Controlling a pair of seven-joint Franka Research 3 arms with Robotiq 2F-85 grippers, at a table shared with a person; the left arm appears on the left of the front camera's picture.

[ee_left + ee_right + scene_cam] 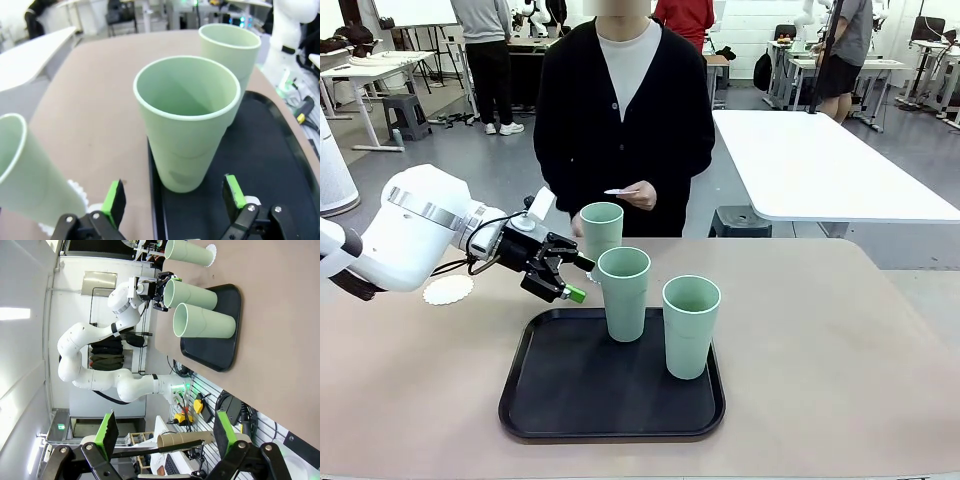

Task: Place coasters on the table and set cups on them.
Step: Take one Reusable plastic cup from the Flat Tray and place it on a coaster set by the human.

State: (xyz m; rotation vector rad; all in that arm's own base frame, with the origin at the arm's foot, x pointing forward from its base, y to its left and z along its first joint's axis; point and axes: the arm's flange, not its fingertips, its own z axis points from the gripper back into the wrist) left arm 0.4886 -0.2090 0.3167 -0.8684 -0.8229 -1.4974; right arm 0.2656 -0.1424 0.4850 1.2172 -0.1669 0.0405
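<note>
One cup (601, 228) stands on a coaster (75, 190) on the counter (840, 340), so that one is done. The middle cup (623, 292) and the near cup (691, 325) are left on the black tray (550, 400). A bare coaster (448, 290) waits near my left arm (420, 230). My left jaws are wide open just beside the middle cup, not holding it. My right jaws are wide open, empty, far off.

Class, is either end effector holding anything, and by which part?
Nothing held. The left end effector is open, facing a cup without gripping it; the right end effector is open too.
</note>
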